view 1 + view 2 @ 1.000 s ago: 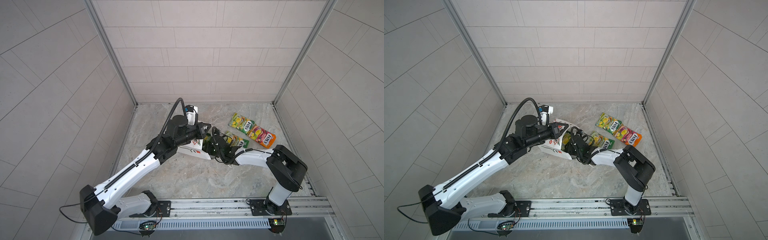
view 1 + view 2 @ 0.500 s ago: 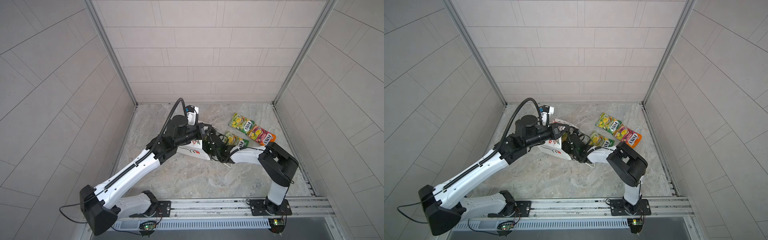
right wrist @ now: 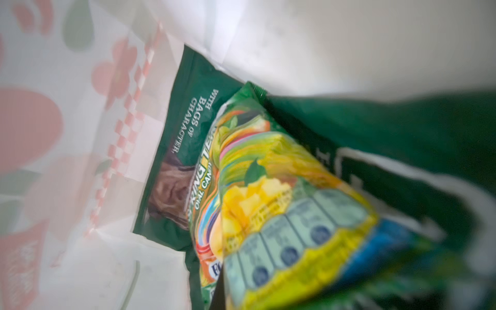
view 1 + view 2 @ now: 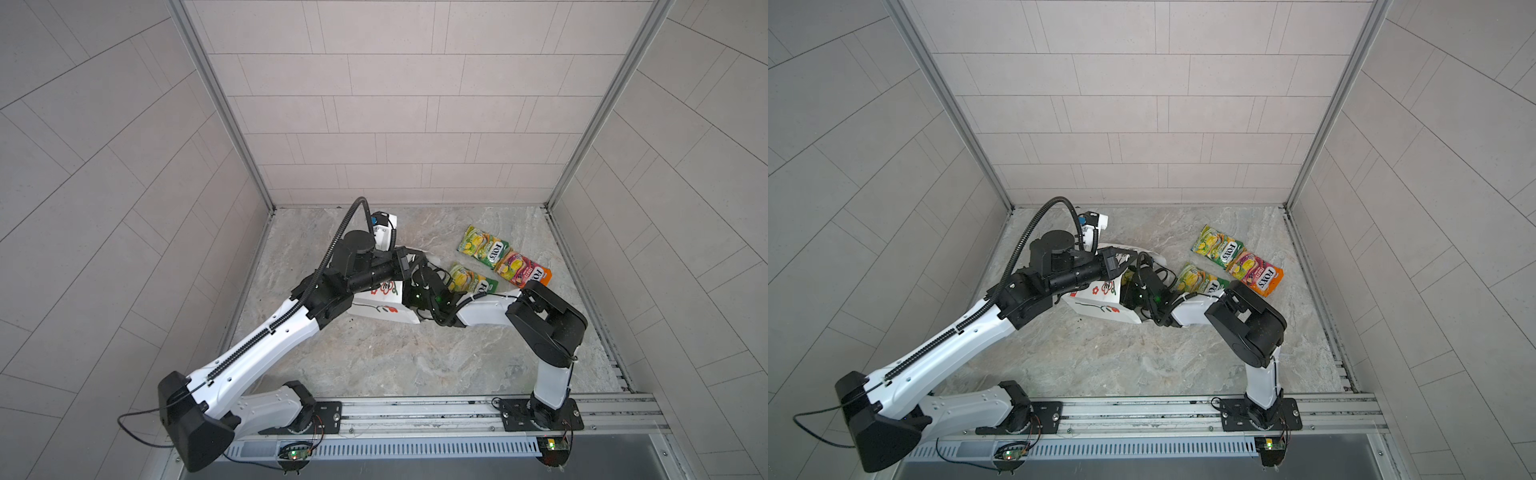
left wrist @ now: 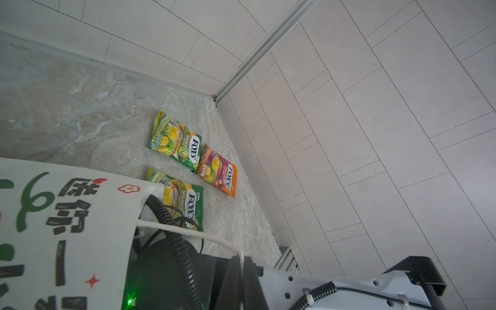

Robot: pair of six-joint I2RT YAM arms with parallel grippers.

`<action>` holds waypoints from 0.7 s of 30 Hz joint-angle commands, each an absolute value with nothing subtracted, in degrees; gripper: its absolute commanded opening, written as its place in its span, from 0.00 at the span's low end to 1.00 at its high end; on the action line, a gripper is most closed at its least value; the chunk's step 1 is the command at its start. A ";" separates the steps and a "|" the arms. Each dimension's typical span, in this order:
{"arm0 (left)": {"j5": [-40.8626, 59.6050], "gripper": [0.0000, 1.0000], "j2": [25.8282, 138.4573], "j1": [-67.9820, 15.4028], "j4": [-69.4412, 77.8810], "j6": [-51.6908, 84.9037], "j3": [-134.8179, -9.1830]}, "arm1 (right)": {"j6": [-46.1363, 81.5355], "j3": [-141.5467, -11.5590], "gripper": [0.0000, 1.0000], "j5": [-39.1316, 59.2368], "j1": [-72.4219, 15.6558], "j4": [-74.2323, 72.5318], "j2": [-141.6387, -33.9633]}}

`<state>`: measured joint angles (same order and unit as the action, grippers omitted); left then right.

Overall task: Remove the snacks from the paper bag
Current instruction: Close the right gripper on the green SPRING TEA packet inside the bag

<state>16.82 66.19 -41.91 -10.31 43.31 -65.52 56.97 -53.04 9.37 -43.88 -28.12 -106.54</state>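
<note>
Snacks [image 3: 268, 201], seemingly tight inside paper bag [image 4: 390, 313]

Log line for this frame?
left hand: shut on paper bag handle | right hand: shut inside bag, at green-yellow packet | out: three packets | in bag: crisp bag

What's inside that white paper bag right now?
Inside the paper bag: a green-yellow FOX'S packet in front of a dark green crisp bag. Anything beneath or behind them is covered.

One paper bag [image 4: 382, 314], at least three green-yellow FOX'S packets [image 4: 484, 251] [image 4: 473, 283] [image 3: 268, 201], one pink-orange packet [image 4: 523, 270] and one dark green crisp bag [image 3: 188, 107].
</note>
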 commanded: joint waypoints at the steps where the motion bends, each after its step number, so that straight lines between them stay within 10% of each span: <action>1: 11.60 0.00 63.00 -42.04 -13.68 39.61 -65.75 | 56.32 -50.65 0.00 10.56 -42.97 -30.76 -103.18; 21: -6.47 0.00 58.89 -42.09 -26.04 33.31 -65.94 | 49.81 -45.53 0.00 22.50 -38.41 -20.54 -87.73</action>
<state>-3.22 59.88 -41.93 -24.14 34.65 -65.52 52.16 -45.45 21.28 -38.87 -21.96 -90.72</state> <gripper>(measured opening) 0.042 0.048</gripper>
